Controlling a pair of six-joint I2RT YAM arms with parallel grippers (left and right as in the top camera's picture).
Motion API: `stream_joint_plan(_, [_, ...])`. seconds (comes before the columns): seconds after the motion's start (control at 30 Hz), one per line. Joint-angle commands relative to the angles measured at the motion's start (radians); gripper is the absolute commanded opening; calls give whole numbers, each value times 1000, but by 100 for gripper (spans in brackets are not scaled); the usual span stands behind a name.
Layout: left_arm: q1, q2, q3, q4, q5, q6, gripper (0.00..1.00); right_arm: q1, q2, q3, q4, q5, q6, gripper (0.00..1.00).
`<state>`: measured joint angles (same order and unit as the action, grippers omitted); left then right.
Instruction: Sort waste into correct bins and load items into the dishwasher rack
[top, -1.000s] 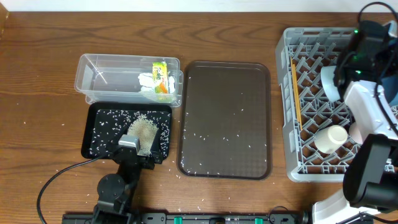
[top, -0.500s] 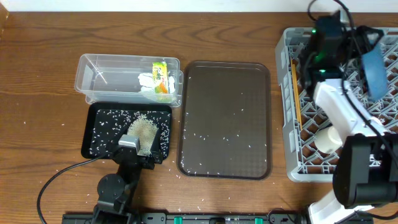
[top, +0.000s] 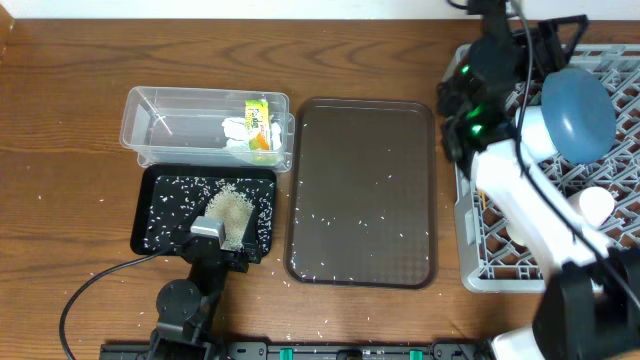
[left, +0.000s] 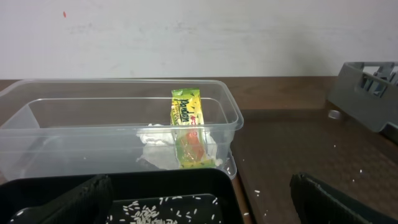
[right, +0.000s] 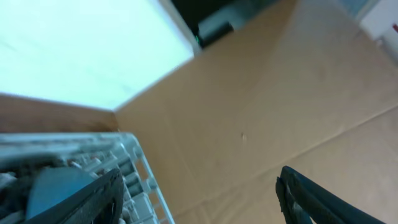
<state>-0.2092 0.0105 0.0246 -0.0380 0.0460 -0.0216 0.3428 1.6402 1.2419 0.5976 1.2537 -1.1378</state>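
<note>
The left pincer (left: 200, 183) gapes wide and empty over the shallow black rectangular tray (top: 150, 215) near the worktop's front-left corner. The right pincer (right: 199, 177), equally wide and empty, hangs by the right edge, beside the round dark-blue plate (top: 577, 112) in the grey lattice plastic rack (top: 468, 262)

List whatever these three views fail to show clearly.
- Rack, overhead: the right arm covers its left and middle cells, and the frame edge cuts off its right side.
- Black tray, overhead: the left gripper hides part of its near edge.
- Blue plate, right wrist: blurred and cut off at the bottom edge.
- Tissue, left wrist: partly hidden behind the wrapper, whose small print is unreadable.
</note>
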Motion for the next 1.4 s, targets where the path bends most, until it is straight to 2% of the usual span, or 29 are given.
stream_joint_plan(0.0, [7, -5, -21, -28, -13, 14, 93, 107, -100, 6, -35, 9, -10, 78])
stream_joint_plan(0.2, [7, -5, -21, -28, -13, 14, 94, 402, -151, 6, -78, -13, -8, 87])
stream_joint_plan(0.3, [7, -5, -21, -28, -13, 14, 94, 579, -150, 6, -203, -37, 30, 90])
stream_joint_plan(0.47, [7, -5, -21, -28, -13, 14, 94, 797, -150, 6, -549, -137, 210, 96])
stream_joint_plan(0.57, [7, -5, -21, -28, -13, 14, 94, 885, -150, 7, -697, -261, 339, 99])
stream_joint_plan(0.63, [7, -5, -21, -28, -13, 14, 93, 925, -153, 9, -789, -374, 478, 99])
stream_joint_plan(0.83, [7, -5, -21, -28, -13, 14, 93, 927, -178, 9, -1025, -794, 975, 99])
stream_joint_plan(0.93, [7, -5, -21, -28, -13, 14, 94, 908, -187, 9, -1057, -889, 1015, 99])
stream_joint_plan(1.03, [7, -5, -21, -29, -13, 14, 94, 900, -224, 9, -1051, -880, 1038, 99])
stream_joint_plan(1.1, [7, -5, -21, -28, -13, 14, 94, 897, -266, 9, -1058, -880, 1074, 99])
stream_joint_plan(1.2, [7, -5, -21, -28, -13, 14, 94, 887, -349, 9, -1057, -913, 1216, 99])
stream_joint_plan(1.37, [7, -5, -21, -28, -13, 14, 94, 803, -490, 9, -1139, -921, 1257, 99])
